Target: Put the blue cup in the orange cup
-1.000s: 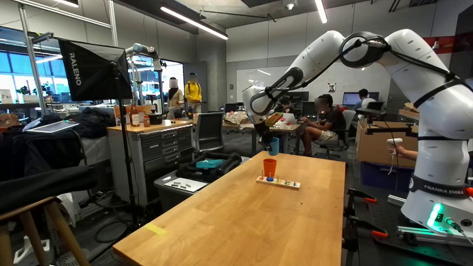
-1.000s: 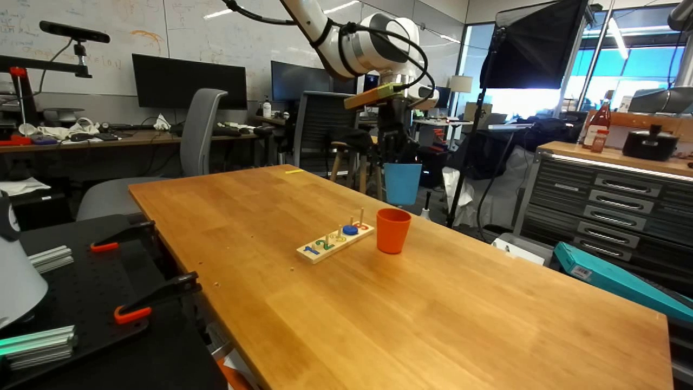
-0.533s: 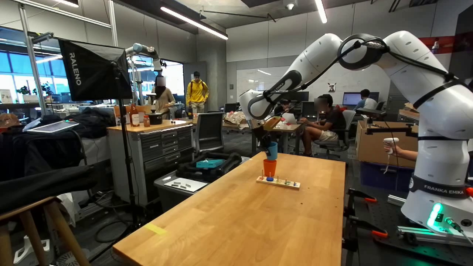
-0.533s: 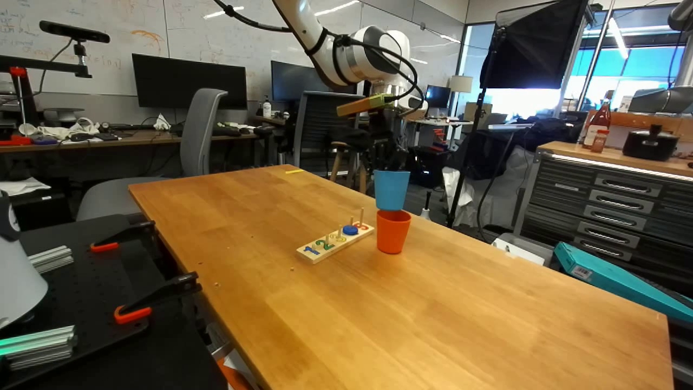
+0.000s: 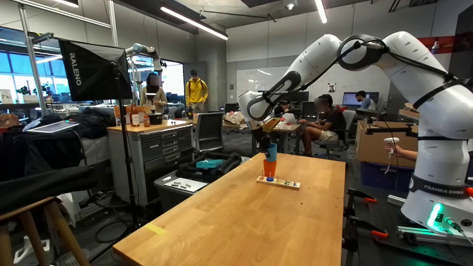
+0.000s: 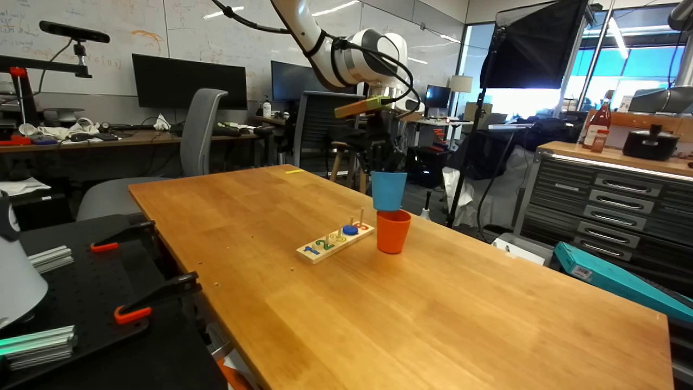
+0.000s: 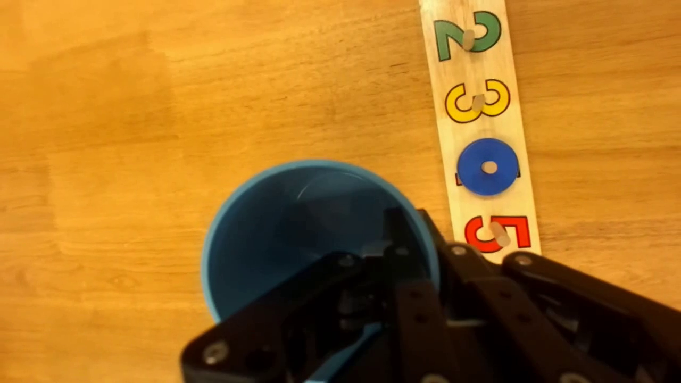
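The blue cup hangs roughly upright from my gripper, which is shut on its rim. In the wrist view the gripper has one finger inside the blue cup and one outside. The orange cup stands upright on the table. In both exterior views the base of the blue cup is at the rim of the orange cup. In an exterior view it sits somewhat left of the opening's middle. I cannot tell whether the cups touch. The orange cup is hidden in the wrist view.
A pale wooden number board with short pegs and a blue disc lies beside the orange cup. It also shows in the wrist view. The wooden table's far edge is close behind the cups.
My gripper has lowered the blue cup from above down to the orange cup's rim, moving left in an exterior view. In the last half second it moved only slightly. The orange cup has not moved.
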`<state>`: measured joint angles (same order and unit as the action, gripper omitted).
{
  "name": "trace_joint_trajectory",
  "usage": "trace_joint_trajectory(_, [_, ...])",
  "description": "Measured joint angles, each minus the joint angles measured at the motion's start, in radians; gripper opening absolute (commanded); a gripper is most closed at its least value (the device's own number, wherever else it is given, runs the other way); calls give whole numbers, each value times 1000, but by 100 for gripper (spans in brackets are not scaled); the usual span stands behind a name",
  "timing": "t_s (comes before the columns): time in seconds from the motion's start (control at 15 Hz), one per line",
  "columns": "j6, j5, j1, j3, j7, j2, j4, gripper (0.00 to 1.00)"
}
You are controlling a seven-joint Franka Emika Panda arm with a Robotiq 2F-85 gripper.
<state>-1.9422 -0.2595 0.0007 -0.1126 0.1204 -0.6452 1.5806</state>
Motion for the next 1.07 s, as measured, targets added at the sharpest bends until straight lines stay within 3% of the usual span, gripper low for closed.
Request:
trace_joint_trajectory(0.53, [3,4,4,10,23,-2,14,1])
trace_joint_trajectory(1.07, [3,15,-5,7,48,-1,-49,1])
